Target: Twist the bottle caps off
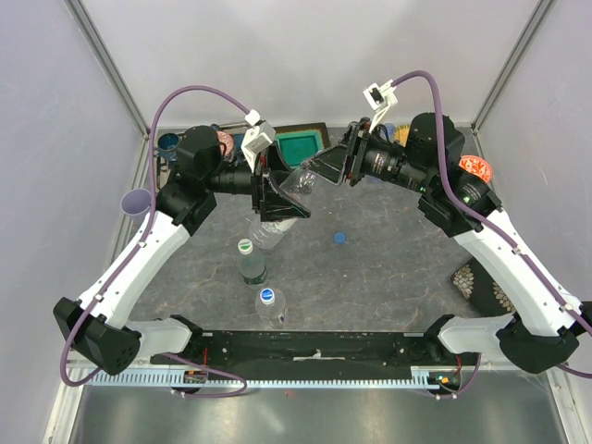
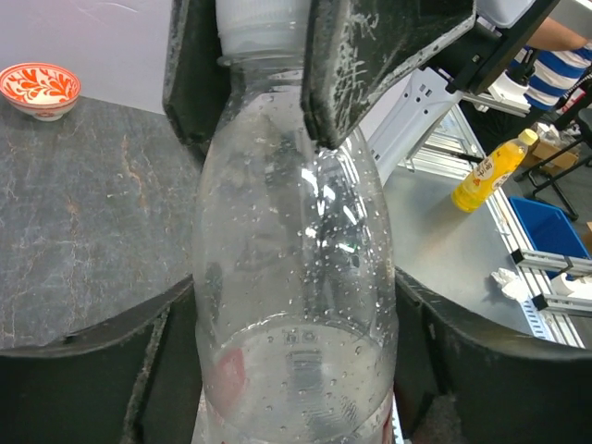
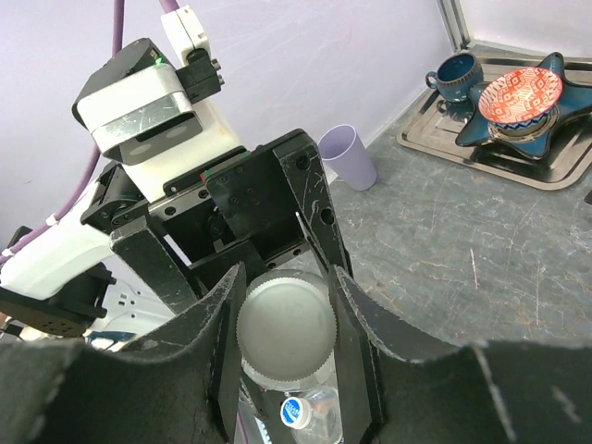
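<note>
My left gripper (image 1: 277, 196) is closing on the body of a clear bottle (image 1: 298, 182) tilted above the table. In the left wrist view the bottle (image 2: 296, 277) fills the middle between my left gripper (image 2: 296, 370) jaws. My right gripper (image 1: 326, 171) is shut on its pale grey-white cap (image 3: 285, 326), one finger on each side; the cap also shows in the left wrist view (image 2: 264, 28). A loose blue cap (image 1: 339, 238) lies on the table. Two capped bottles stand in front: one with a green-and-white cap (image 1: 245, 246), one with a blue-and-white cap (image 1: 267, 296).
A lilac cup (image 1: 137, 201) stands at the left edge. A green tray (image 1: 301, 146) and a dark blue cup (image 1: 169, 143) stand at the back. A red-patterned bowl (image 1: 476, 166) is at the right, another (image 3: 523, 92) on a star dish.
</note>
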Controlling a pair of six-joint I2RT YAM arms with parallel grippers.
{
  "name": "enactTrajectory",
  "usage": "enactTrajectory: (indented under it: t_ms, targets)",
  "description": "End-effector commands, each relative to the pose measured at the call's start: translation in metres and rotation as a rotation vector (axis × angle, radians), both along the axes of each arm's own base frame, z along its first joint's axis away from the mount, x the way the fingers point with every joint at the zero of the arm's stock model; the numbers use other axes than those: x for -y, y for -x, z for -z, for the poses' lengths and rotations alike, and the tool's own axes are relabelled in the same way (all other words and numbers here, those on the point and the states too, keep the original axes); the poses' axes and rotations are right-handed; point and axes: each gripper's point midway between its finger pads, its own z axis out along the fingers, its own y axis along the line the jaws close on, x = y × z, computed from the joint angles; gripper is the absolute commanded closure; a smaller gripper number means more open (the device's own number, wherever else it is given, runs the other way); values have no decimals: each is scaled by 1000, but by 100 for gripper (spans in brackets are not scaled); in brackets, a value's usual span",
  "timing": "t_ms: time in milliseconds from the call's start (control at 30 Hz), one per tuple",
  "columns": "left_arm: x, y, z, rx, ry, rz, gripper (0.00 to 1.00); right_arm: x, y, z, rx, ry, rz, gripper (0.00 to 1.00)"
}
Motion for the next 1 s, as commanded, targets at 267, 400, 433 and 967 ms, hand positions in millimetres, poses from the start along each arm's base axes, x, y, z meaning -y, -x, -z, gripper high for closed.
enactTrajectory:
  t_ms: [267,400,433,967]
  targets:
    - [5,0,2,83,-30,-8,53,0,3,-23,55,-45,-7,82]
    - [5,-11,5,107,-46,-100,50,17,-6,-34,86,-36,105,23]
    - [5,-11,3,122,-46,-121,50,23,-9,-44,99,-44,141,18]
    - [2,-85,5,355,-96,-835,55,74,-59,-30,16,-65,568,13]
